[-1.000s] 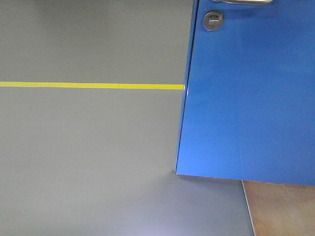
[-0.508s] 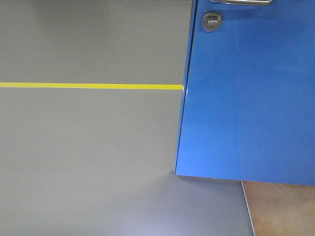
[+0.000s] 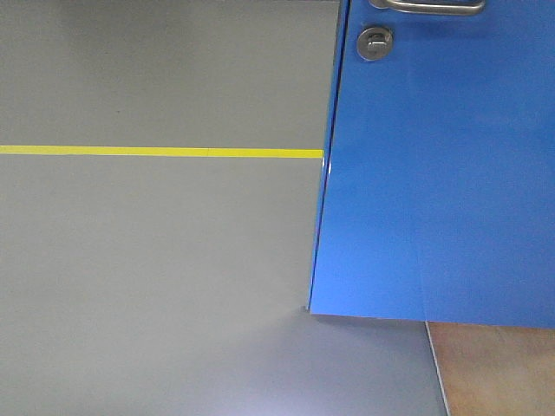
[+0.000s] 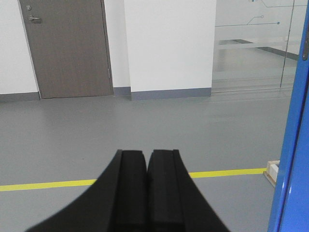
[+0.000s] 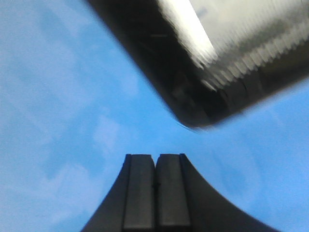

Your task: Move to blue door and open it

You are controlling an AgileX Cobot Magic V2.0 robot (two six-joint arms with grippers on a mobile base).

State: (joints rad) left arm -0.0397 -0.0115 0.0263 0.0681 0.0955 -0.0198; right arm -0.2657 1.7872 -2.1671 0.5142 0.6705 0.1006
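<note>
Front view: blue door (image 3: 442,173) fills your right side, already swung ajar, lever handle (image 3: 434,7) at top edge. Approach done; wider swing is left. Handle and lock (image 3: 375,42) sit slightly lower than before. Left gripper (image 4: 147,166) and right gripper (image 5: 155,169) both closed, empty.

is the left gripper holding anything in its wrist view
No, the left gripper is shut on nothing, pointing over bare grey floor.
</note>
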